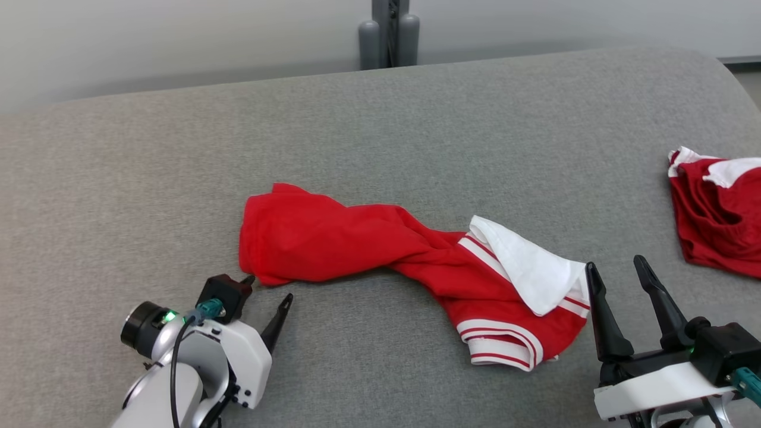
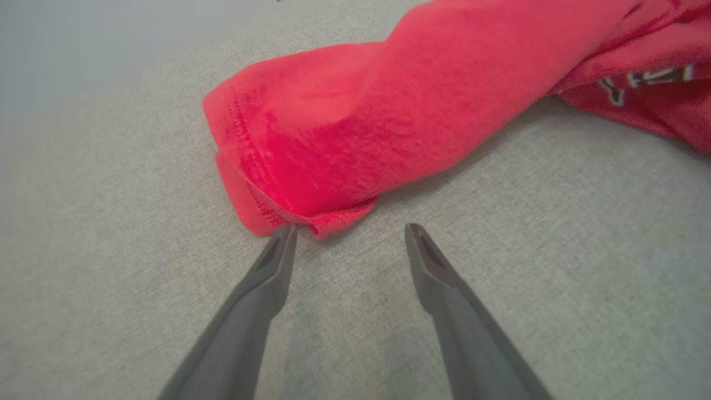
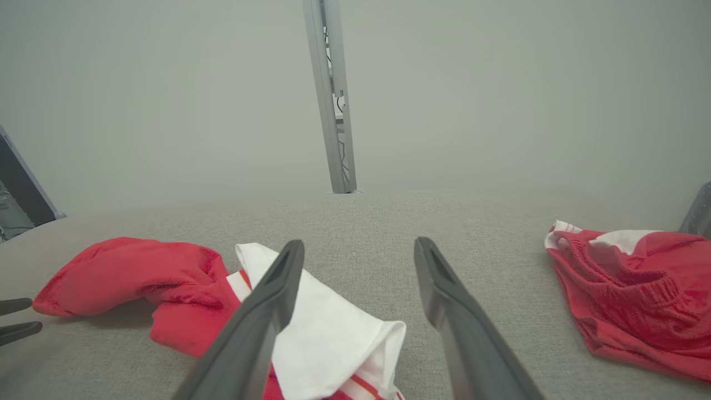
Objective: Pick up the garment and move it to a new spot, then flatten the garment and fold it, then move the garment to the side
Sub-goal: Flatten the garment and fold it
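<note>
The garment (image 1: 368,244) is a red shirt with white and red-striped trim, lying twisted across the middle of the grey surface (image 1: 416,119). My left gripper (image 1: 267,288) is open at its near-left corner. In the left wrist view one fingertip (image 2: 286,236) touches the red hem of the garment (image 2: 355,128), with nothing between the fingers of the gripper (image 2: 350,233). My right gripper (image 1: 618,267) stands open just right of the striped white end. The right wrist view has this gripper (image 3: 358,250) above the grey surface, beside the garment's white fold (image 3: 328,333).
A second red and white garment (image 1: 719,214) lies bunched at the right edge of the surface, also seen as a red heap (image 3: 633,294) in the right wrist view. A grey post (image 1: 389,32) stands behind the far edge.
</note>
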Tool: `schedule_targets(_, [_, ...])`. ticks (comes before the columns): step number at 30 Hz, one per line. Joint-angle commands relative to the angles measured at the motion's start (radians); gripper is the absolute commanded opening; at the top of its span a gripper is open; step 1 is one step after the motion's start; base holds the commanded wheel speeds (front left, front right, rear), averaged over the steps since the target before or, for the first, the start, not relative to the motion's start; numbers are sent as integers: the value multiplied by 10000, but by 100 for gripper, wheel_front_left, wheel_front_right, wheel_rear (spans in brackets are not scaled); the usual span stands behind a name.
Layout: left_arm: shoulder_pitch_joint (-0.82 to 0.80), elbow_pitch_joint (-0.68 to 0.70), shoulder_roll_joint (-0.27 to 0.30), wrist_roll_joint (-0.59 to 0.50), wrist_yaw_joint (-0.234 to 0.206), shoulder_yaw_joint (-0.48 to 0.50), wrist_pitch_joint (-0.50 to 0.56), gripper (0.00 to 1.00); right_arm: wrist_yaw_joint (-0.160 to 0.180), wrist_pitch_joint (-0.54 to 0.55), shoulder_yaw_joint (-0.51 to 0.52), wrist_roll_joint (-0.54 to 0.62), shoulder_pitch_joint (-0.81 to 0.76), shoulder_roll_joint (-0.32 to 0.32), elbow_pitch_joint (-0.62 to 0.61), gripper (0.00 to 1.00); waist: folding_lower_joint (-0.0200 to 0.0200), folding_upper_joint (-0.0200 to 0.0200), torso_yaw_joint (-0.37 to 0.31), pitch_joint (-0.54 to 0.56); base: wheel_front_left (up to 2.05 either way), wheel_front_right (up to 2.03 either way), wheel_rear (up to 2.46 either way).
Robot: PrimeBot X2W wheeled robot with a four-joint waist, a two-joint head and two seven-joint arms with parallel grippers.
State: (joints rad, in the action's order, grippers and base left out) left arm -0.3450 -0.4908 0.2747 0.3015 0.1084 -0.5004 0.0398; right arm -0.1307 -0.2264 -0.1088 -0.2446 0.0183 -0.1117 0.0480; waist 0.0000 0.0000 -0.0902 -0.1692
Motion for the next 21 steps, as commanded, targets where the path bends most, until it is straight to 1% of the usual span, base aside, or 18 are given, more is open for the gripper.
schedule_targets(1, [-258,-178,70,-8,60,-23,-29,100,-4,-92,17,-34,128,-29,22,100,0,0,-186,-158,0,0,0])
schedule_targets(4, [-730,-826,132,93,138,-177,-142,100,-5,-131,7,-47,174,10,64,100,0,0,-366,-283,0,0,0])
schedule_targets(5, [-868,-1010,151,102,153,-211,-180,93,-4,-155,19,-55,193,27,84,100,0,0,-414,-308,0,0,0])
schedule_targets(7, [-1080,-1361,178,243,193,-287,-263,0,-4,-199,44,-57,194,55,115,100,0,0,-486,-350,0,0,0])
schedule_targets(11, [-1419,-1689,288,376,215,-473,-533,0,-4,-237,141,-35,160,99,158,100,0,0,-504,-381,0,0,0])
schedule_targets(15, [-1515,-1388,405,573,233,-615,-764,0,-5,-299,281,-12,72,150,173,100,0,0,-352,-365,0,0,0])
schedule_targets(18, [-1214,-667,611,740,226,-731,-634,0,-5,-325,404,-5,-1,191,189,100,0,0,-163,-307,0,0,0])
schedule_targets(21, [-769,685,986,984,222,-844,-220,0,-5,-329,521,-22,-65,225,190,100,0,0,78,-238,0,0,0])
